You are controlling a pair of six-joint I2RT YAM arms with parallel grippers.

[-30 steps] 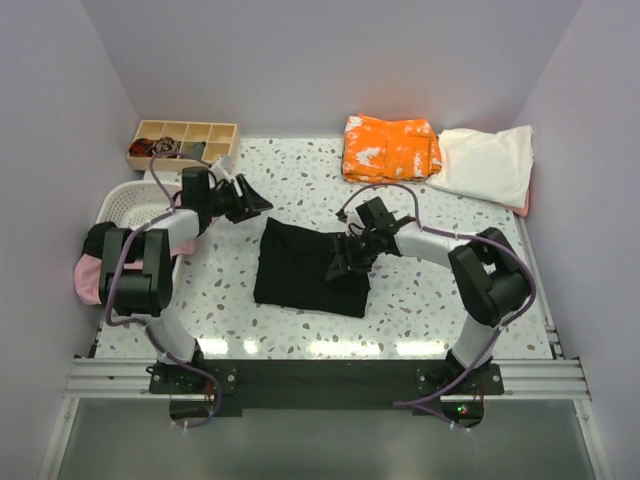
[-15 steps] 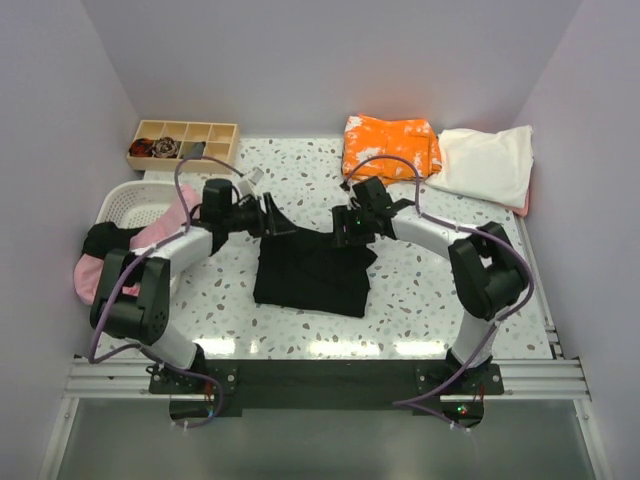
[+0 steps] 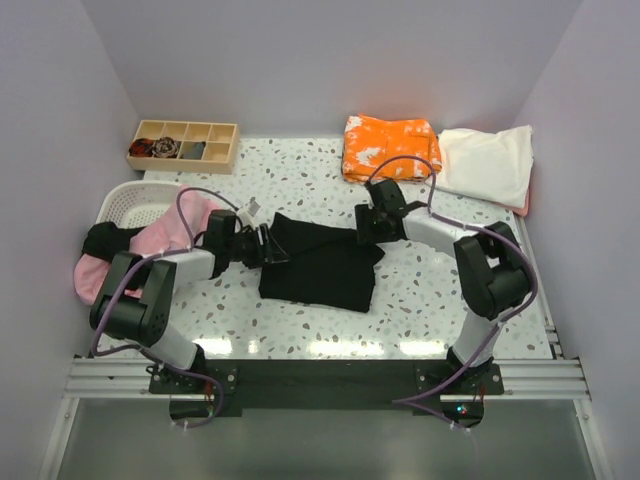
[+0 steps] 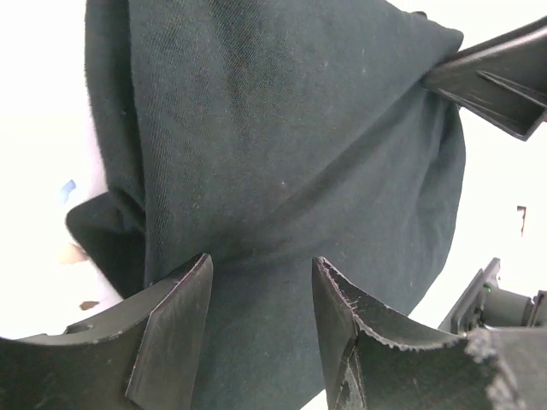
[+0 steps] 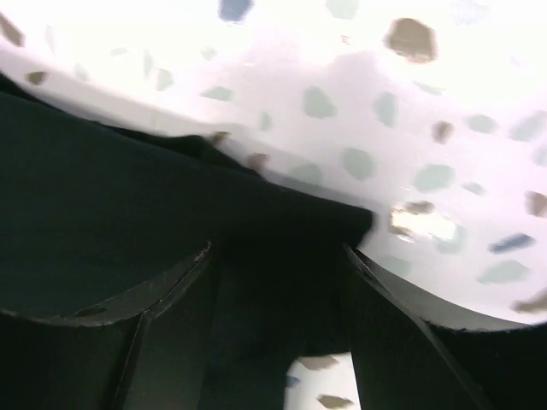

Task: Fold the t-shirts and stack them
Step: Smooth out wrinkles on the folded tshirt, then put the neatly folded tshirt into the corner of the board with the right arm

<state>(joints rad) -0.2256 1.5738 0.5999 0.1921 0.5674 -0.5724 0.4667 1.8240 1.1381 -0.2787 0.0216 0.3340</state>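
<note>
Top external shows left end effector point(image 3: 271, 246) and right end effector point(image 3: 365, 232) each open over the black t-shirt point(image 3: 320, 276).

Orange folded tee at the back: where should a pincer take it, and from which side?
Probably the near folded edge of the orange t-shirt, coming in low from the front. It lies flat, the back wall stands right behind it and the cream t-shirt crowds its right side, leaving that edge free.

Speckled table point(image 3: 300, 180): black shirt point(image 3: 322, 268), orange shirt point(image 3: 390, 148), cream shirt point(image 3: 488, 165), basket point(image 3: 122, 203), tray point(image 3: 184, 134)
</note>
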